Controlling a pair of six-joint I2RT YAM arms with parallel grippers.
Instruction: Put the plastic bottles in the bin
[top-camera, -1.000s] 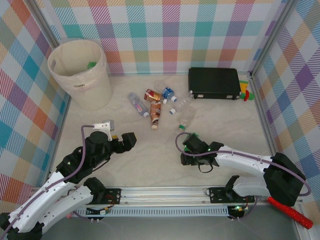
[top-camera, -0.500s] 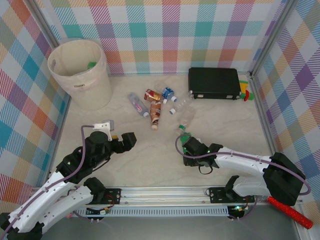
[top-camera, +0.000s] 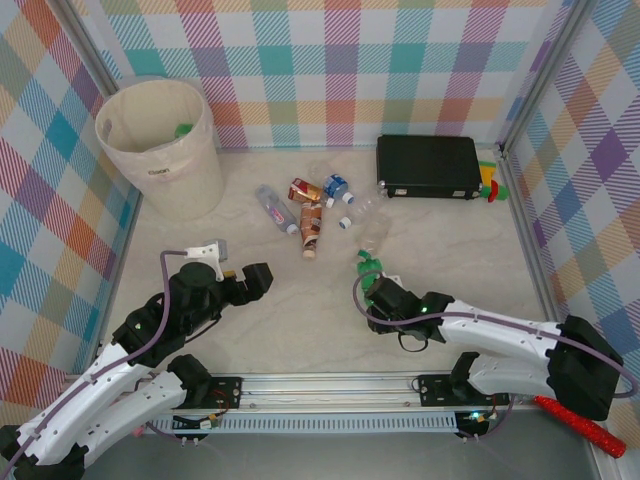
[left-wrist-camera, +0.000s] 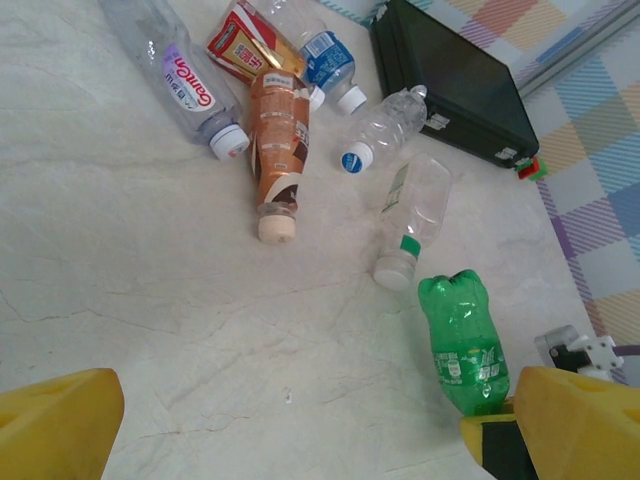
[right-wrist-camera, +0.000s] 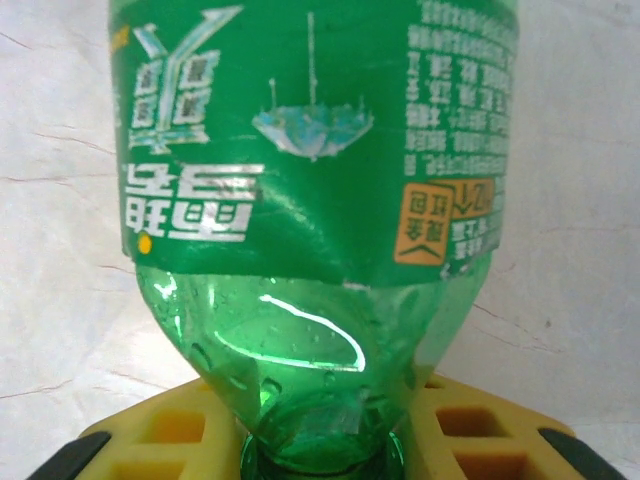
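Bottles (top-camera: 305, 215) lie heaped on the desk (top-camera: 300, 325) right of the bin (top-camera: 120, 150), a green bottle (top-camera: 367, 265) farther right. Left wrist: left tool (left-wrist-camera: 310, 425) spread wide. Right wrist: right tool (right-wrist-camera: 320, 450) pinches the green bottle's neck.

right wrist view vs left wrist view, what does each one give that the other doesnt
Right wrist: the green bottle close up, its label print large, its neck pinched in the shut right gripper.
Left wrist: the open left gripper, a brown bottle, a clear bottle and the black case beyond.
Both: the green bottle lying on the pale table.
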